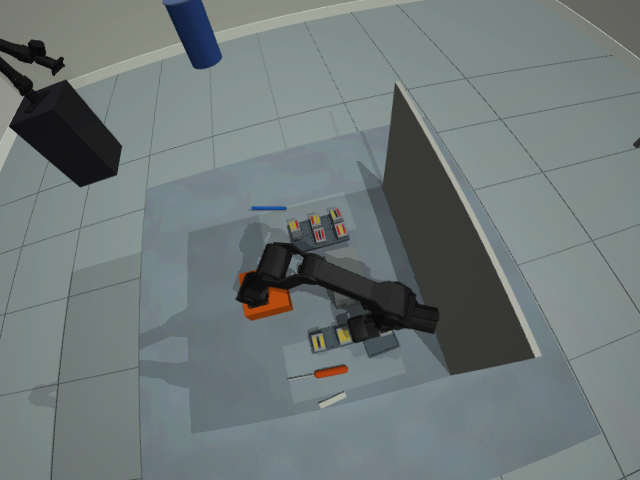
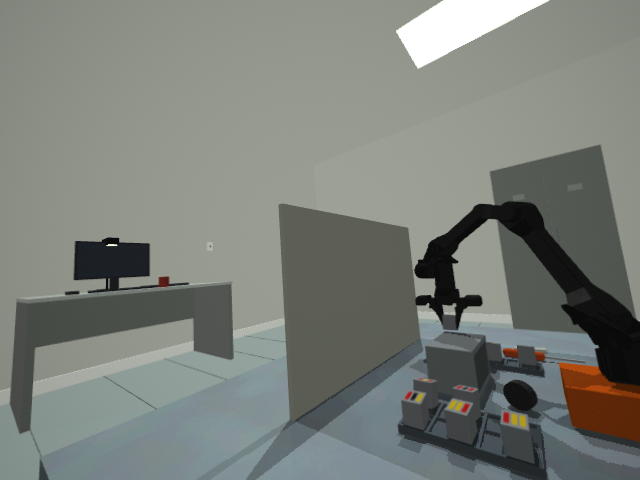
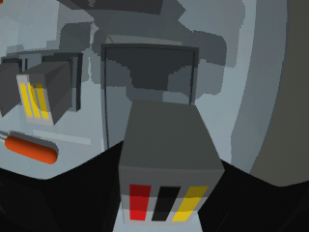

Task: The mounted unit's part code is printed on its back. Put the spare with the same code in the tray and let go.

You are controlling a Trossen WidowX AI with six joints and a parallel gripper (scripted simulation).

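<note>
Pincer [image 2: 449, 321] [image 3: 158, 150] clamped on spare [image 2: 449, 321] [image 3: 170, 140], bands red, black, yellow; spare hangs above tray [image 1: 382, 347] [image 3: 116, 101]. Placing step, I judge; next: lower straight inside the rim, then let go. Mounted unit's code not readable here

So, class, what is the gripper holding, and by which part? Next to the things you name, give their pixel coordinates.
The gripper [image 2: 449, 321] holds a grey block with red, black and yellow stripes [image 3: 166, 145] by its two opposite sides.
</note>
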